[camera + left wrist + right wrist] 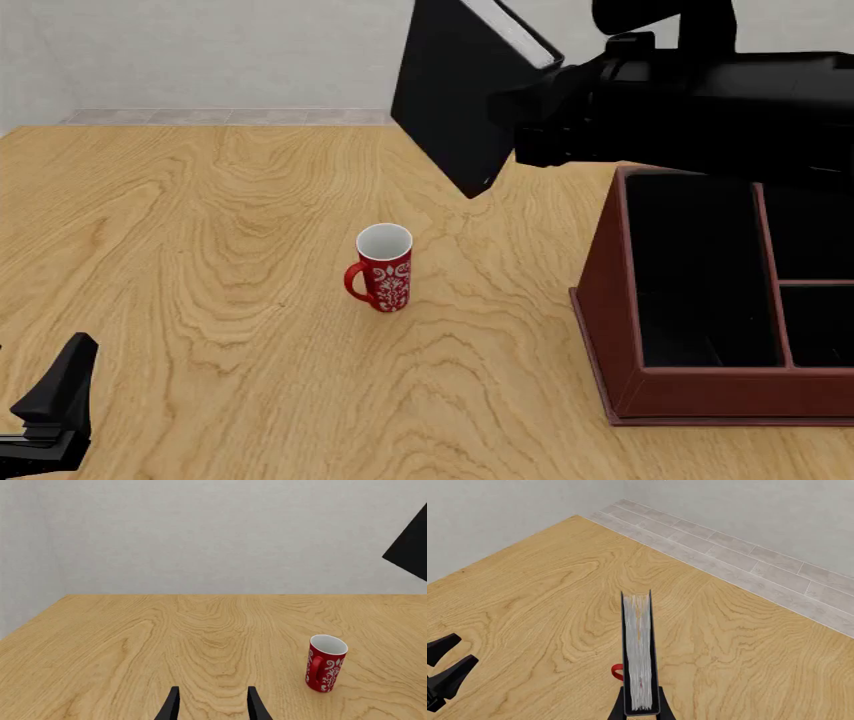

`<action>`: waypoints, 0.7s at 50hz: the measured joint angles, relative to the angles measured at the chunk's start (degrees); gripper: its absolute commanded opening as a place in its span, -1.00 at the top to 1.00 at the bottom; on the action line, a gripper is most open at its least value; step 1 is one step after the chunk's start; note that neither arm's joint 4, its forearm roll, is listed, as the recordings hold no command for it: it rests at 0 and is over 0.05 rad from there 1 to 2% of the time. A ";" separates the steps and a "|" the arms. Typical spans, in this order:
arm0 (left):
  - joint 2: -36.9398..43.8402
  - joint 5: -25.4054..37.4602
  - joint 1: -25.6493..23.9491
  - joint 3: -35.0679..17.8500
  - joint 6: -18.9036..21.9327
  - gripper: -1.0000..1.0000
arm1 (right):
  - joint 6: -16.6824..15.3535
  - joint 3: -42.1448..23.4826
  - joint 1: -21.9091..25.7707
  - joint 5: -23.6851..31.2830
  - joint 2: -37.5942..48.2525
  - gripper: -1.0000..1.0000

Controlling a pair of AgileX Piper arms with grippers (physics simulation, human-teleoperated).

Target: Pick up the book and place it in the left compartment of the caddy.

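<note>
Book held aloft, tilted, above the counter, clenched between the fingers of the right end effector; the right wrist view shows its white page edges running out between the two black covers. It hangs up and to the left of the caddy, clear of it, with the long left compartment open and dark beneath the right arm. A red mug stands upright on the counter below the book. The left end effector sits low at the near left, fingers parted and released, gripping nothing.
</note>
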 measured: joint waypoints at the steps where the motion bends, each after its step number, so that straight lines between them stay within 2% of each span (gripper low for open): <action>1: 0.00 0.00 0.00 0.00 0.00 -1.00 | 0.00 0.12 -0.22 0.13 -0.28 1.00; 35: 0.00 0.00 0.00 0.00 0.00 -1.00 | -0.93 3.89 -9.96 5.85 -9.85 1.00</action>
